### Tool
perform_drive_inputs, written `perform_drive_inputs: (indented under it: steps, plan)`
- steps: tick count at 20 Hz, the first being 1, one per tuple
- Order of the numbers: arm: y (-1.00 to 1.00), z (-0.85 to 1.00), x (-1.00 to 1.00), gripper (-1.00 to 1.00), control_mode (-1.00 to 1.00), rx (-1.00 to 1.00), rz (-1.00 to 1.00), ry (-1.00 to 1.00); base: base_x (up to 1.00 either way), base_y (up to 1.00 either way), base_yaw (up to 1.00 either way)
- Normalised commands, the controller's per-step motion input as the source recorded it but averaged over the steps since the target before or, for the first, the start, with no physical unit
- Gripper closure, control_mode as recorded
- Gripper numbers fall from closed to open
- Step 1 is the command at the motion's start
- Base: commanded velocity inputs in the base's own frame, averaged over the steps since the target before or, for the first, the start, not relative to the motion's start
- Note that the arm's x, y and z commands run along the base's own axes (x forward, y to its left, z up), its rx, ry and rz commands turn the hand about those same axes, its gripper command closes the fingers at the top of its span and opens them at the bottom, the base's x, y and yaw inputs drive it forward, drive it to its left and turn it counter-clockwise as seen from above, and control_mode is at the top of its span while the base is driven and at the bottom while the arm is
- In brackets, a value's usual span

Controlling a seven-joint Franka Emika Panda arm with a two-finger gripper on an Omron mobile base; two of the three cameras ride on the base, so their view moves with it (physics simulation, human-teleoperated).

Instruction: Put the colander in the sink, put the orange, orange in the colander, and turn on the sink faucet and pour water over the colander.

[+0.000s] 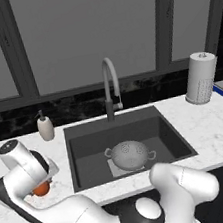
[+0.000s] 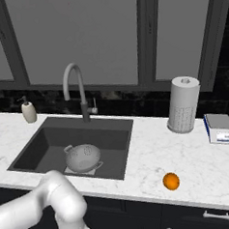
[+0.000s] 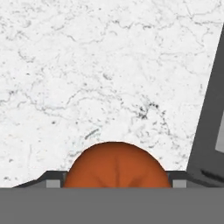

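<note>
Left of the deep dark-grey sink (image 1: 85, 160), near the white marble counter's (image 1: 206, 124) front edge, the gripper (image 1: 40, 184) holds the reddish orange (image 1: 41, 189), jaws closed against both sides. Silvery perforated colander (image 1: 129, 155) waits in the basin; yellow-orange fruit (image 2: 171, 181) lies right.

Base views sharing sink (image 1: 82, 138); hand view probably close.

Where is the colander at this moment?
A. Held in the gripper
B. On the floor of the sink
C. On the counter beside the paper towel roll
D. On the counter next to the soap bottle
B: the colander sits on the floor of the sink under the faucet, and no orange is inside it.
</note>
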Motion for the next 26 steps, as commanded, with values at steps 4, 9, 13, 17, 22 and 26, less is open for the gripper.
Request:
perform_drive_inputs:
  steps: [4, 9, 13, 17, 22, 26]
  plan:
    - [-1.0, 0.06, 0.0, 1.0, -1.0, 0.0, -0.17, -0.11, 0.0, 0.0, 0.0]
    - [-1.0, 0.12, 0.01, 1.0, -1.0, 0.0, -0.15, -0.07, 0.0, 0.0, 0.0]
    - [-1.0, 0.23, 0.14, 1.0, -1.0, 0.0, -0.09, -0.06, 0.0, 0.0, 0.0]
    - [-1.0, 0.12, 0.26, 1.0, -1.0, 0.06, -0.02, -0.03, 0.0, 0.0, 0.0]
    - [-1.0, 0.0, 0.52, 1.0, -1.0, 0.09, 0.0, 0.0, 0.0, 0.0, 0.0]
    - [-1.0, 0.0, 0.6, 1.0, -1.0, 0.04, 0.0, 0.0, 0.0, 0.0, 0.0]
